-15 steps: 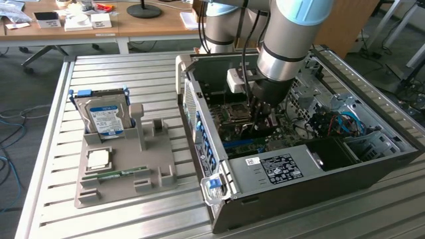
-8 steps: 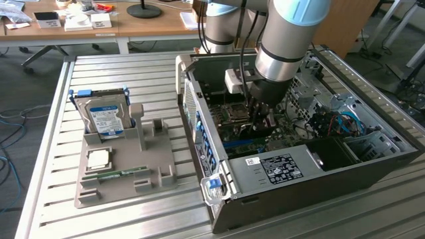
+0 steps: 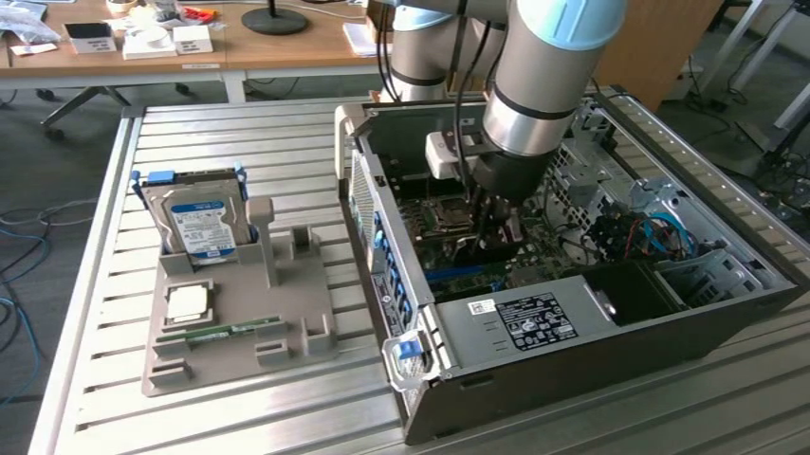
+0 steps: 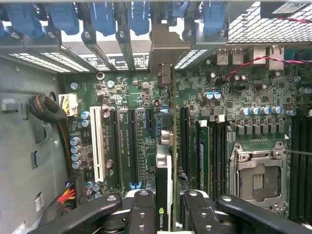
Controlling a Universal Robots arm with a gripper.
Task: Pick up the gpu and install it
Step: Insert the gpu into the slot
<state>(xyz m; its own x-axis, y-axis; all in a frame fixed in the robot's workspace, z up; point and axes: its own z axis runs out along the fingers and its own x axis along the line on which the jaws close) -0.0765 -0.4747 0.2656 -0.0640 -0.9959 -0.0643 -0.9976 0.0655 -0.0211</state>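
Note:
My gripper (image 3: 496,220) reaches down into the open computer case (image 3: 582,332), shut on the gpu (image 3: 471,248), a dark thin card held on edge. In the wrist view the gpu (image 4: 166,161) runs edge-on away from the gripper (image 4: 168,217) toward the rear of the case. A black finger (image 4: 141,209) presses on each side of it. Its grey metal end bracket (image 4: 168,46) stands at the rear slot openings. The card sits over the motherboard (image 4: 136,97), between the black expansion slots (image 4: 131,146) and the memory slots (image 4: 204,146). Whether it is seated in a slot I cannot tell.
Blue slot latches (image 4: 102,17) line the rear wall of the case. A white slot (image 4: 97,148) and the processor socket (image 4: 258,178) flank the card. Outside the case, a grey holder (image 3: 228,355) carries a silver hard drive (image 3: 200,223), a square chip (image 3: 188,303) and a green memory stick (image 3: 226,331).

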